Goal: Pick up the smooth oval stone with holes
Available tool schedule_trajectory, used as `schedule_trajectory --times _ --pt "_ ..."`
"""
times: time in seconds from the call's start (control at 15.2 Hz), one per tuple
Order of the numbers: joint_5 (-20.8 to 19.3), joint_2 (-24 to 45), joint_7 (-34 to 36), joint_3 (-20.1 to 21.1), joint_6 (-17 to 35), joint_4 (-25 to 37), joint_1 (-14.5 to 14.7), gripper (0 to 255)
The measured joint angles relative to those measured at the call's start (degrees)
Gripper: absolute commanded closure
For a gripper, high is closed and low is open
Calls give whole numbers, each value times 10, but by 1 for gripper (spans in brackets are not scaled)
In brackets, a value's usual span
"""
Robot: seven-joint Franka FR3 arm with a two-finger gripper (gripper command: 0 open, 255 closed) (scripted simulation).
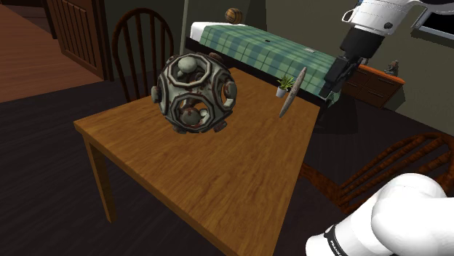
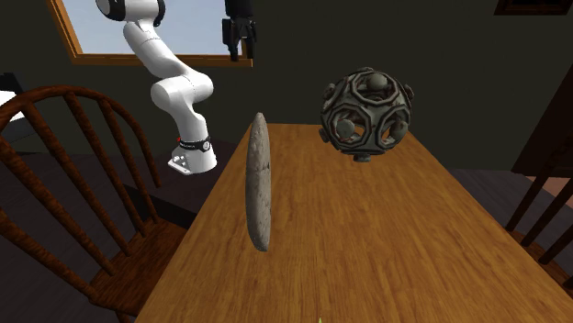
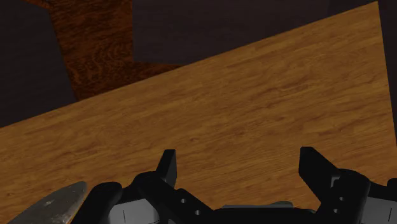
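Bedroom: bed (image 1: 244,45), table (image 1: 218,171), chairs (image 2: 129,275)

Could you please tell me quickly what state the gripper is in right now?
Mostly black two-finger gripper: open, fingers apart, holding nothing; the flat grey oval stone is not between them.

In the wrist view the stone (image 3: 60,202) is only a grey sliver, cut by the picture's edge and partly behind the black body of the gripper (image 3: 238,159), which that edge also cuts. In both exterior views the stone stands edge-on, so its broad faces and any holes cannot be told. The arm (image 1: 378,18) runs off the shoulder view's top edge. A chair (image 1: 142,44) is half hidden behind the openwork ball (image 1: 195,93).
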Motion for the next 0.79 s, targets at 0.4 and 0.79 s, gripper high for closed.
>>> schedule_trajectory --times 0.4,0.79 --pt "5 88 66 3 28 52 -29 0" --pt "6 227 157 -7 47 162 -68 0"
